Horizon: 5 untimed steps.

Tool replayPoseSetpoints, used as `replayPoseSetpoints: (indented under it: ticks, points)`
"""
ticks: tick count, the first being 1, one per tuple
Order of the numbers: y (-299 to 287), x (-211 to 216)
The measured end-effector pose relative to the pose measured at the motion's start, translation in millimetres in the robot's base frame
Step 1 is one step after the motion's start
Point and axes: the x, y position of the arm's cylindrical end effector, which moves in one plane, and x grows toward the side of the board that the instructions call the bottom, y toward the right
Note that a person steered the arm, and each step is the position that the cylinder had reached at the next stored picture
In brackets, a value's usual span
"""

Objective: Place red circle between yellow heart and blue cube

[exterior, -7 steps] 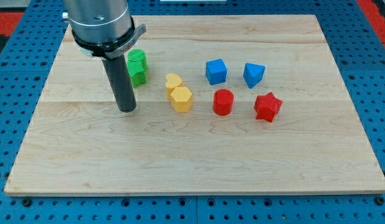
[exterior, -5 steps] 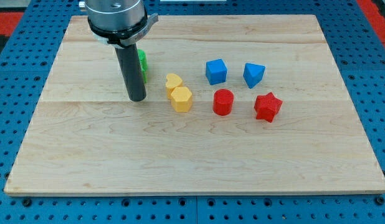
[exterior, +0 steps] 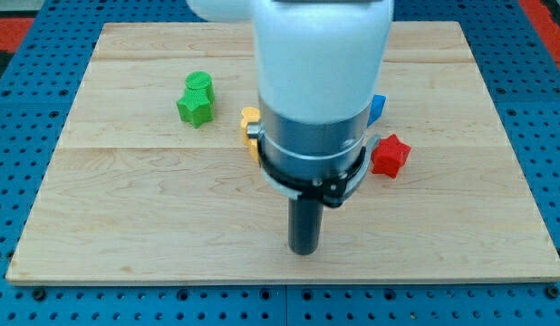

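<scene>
Wooden desk (exterior: 126, 226) carries my tip (exterior: 304, 251) near the view's bottom, well below the blocks, touching none. My arm hides the red circle. Beside it show a red star (exterior: 390, 155) and green blocks (exterior: 197, 100).

Wooden board (exterior: 126, 208) on a blue pegboard surface (exterior: 26, 136). My tip (exterior: 304, 251) rests near the board's bottom edge, around mid-width, well below the blocks. The arm's body hides the board's centre. Visible: two green blocks (exterior: 197, 99) toward the top-left corner; a yellow block (exterior: 249, 119), part-hidden; a sliver of a blue block (exterior: 378, 107); a red star (exterior: 390, 155) right of centre.
</scene>
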Motion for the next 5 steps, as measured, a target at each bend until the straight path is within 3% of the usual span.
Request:
replayPoseSetpoints:
  ticks: [3,5]
  points:
    - [8.1,-8.5]
    - [87.5,-38.0]
